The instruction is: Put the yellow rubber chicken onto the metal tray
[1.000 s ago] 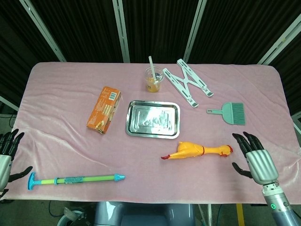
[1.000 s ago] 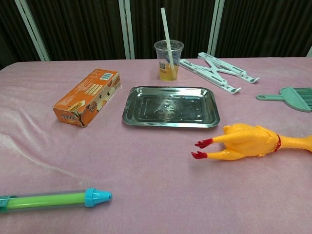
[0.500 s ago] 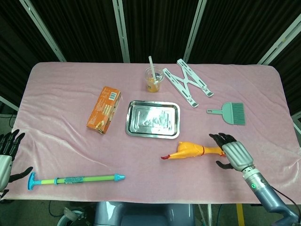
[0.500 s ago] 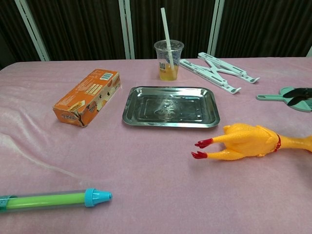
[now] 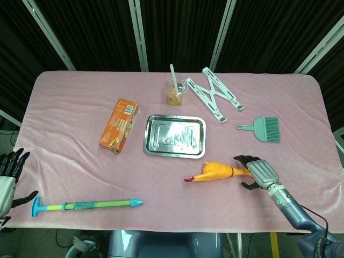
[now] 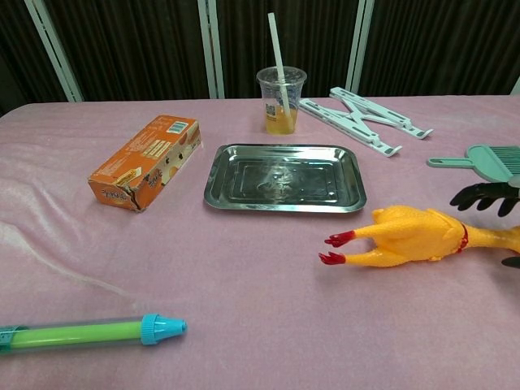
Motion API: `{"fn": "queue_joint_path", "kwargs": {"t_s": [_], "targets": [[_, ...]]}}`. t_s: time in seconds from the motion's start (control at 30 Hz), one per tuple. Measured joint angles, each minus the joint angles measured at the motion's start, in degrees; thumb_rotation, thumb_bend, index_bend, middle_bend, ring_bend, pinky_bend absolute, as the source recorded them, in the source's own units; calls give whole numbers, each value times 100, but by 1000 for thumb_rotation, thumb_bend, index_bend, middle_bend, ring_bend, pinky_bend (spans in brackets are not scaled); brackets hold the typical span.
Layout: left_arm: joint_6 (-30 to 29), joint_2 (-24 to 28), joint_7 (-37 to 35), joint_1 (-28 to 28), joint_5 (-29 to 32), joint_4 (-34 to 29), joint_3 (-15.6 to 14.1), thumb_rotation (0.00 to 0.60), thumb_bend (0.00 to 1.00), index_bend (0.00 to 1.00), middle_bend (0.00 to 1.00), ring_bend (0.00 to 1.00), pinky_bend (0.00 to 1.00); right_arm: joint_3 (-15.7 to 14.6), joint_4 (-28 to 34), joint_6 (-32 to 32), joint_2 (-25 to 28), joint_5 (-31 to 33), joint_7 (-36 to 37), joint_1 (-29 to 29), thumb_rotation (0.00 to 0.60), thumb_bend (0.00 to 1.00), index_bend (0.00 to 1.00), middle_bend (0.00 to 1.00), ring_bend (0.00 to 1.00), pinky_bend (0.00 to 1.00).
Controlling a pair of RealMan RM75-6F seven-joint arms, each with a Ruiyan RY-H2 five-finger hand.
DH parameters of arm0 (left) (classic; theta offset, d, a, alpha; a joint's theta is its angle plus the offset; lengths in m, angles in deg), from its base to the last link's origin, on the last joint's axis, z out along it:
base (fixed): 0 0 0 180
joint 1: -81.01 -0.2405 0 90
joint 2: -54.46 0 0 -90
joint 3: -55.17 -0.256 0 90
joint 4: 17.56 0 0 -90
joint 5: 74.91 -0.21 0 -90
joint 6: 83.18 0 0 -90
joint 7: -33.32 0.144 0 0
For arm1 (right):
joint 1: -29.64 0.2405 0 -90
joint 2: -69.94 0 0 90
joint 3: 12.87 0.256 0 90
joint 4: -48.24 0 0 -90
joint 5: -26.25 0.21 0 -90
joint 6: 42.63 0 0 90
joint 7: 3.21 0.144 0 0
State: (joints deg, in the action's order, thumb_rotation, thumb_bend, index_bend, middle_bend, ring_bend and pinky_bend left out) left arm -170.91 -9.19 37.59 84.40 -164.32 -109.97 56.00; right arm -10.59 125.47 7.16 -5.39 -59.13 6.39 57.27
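Observation:
The yellow rubber chicken [image 5: 217, 172] [image 6: 414, 236] lies on its side on the pink cloth, red feet pointing left, just in front of the metal tray's right corner. The metal tray [image 5: 152, 144] [image 6: 219, 188] sits empty at the table's middle. My right hand [image 5: 254, 172] [image 6: 489, 197] hovers over the chicken's neck end with fingers spread around it, holding nothing; whether it touches the neck is unclear. My left hand [image 5: 7, 175] stays at the table's near left edge, fingers apart and empty.
An orange box [image 5: 119, 124] lies left of the tray. A cup with a straw [image 5: 175, 90] and a white folding stand [image 5: 216, 94] stand behind it. A teal brush [image 5: 262, 129] lies at the right. A green and blue tube toy [image 5: 86, 205] lies near the front left.
My right hand has moved left from the table's right edge and now reaches over the chicken's neck. The chicken, tray and left hand have not moved.

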Motion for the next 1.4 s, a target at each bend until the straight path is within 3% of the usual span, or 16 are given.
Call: {"fn": "queue_joint_path", "kwargs": {"t_s": [0.43,0.63,0.73,0.9,1.03,1.2,1.4], "targets": [[49,-17,-120,0,60,80,-6,600,0,21,0,0,0,0,-358,237,-352,-89,357,112,600,293,410,376,427,511],[67,-22,-177,-18,96,134,-20,600,0,28,0,0,0,23,-473,305,-505,-74,418,146,600,293,468,407,460,548],[67,-26,-223,-28,110,165,-23,600,0,31,0,0,0,14,-548,269,-581,-45,400,177,600,318,542,465,519,609],[82,-44,-308,-26,110,216,-26,600,0,59,5,0,0,30,-624,333,-709,5,433,186,600,450,717,595,652,755],[-36,-101,-367,-23,40,266,12,600,0,109,62,13,6,36,-587,399,-704,7,573,175,600,467,788,648,707,813],[-136,-234,-458,48,-70,333,111,600,0,217,196,138,158,10,-358,468,-535,-41,921,154,600,471,820,670,730,831],[-146,-376,-587,249,-267,219,216,600,0,282,277,219,248,-45,68,557,-230,-167,1470,147,600,473,831,679,738,839]]}}
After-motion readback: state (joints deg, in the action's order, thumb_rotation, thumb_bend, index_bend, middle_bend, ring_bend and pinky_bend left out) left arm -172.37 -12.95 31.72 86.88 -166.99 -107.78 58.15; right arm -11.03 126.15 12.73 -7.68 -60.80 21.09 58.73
